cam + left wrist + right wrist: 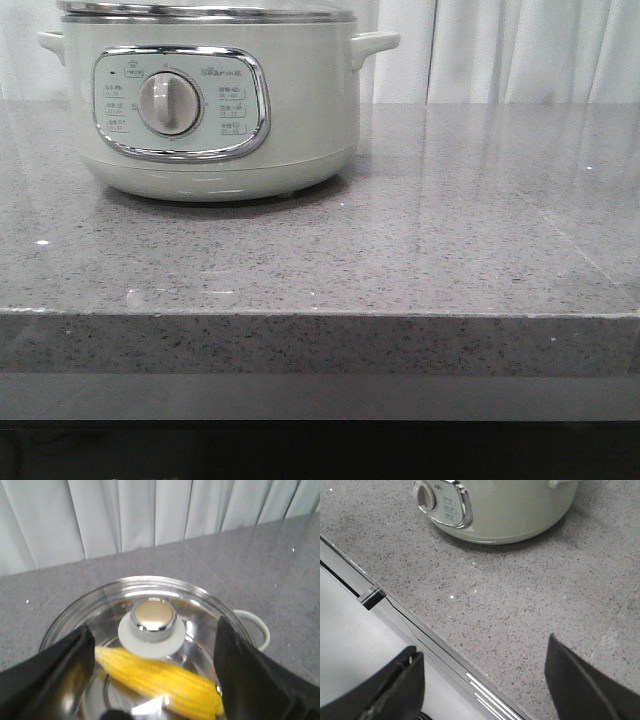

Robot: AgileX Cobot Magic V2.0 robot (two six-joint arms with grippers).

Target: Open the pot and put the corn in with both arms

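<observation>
The left gripper [155, 675], jaws wide and empty, hangs over the lid knob [153, 615] of the pot [215, 100], corn [160, 680] lying crosswise under the glass; the right gripper [485, 680], open and empty, is farther off, over the counter [520, 610].

Front view: low, near counter [400, 270] height, facing curtain; pot [215, 100] close, upper left of frame. Left wrist: looks forward and slightly down, close over pot lid [150, 625]. Right wrist: looks down past counter edge; pot at top, shared.
</observation>
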